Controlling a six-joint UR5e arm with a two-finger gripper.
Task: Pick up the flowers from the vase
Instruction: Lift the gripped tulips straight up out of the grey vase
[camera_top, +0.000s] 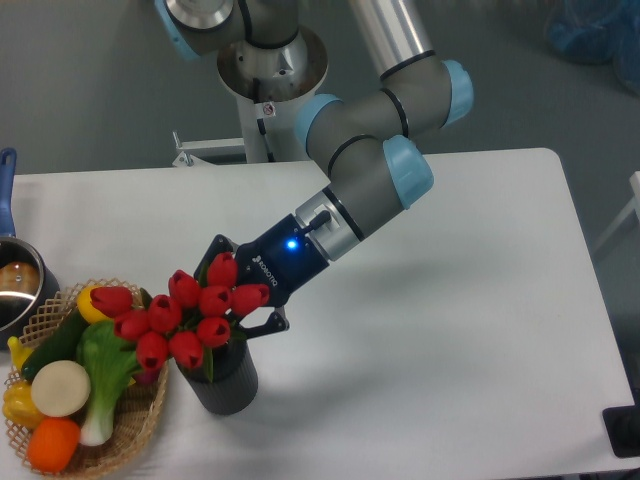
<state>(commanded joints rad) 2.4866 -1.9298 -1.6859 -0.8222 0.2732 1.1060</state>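
Camera: flowers (185, 318) in vase (222, 380), against tool (238, 300)

One vase (222, 382) held about ten red tulip buds, the flowers (190, 315). Left of the vase stood one wicker basket (140, 425) carrying roughly five vegetables (70, 375). Farther left sat one steel pot (15, 285).
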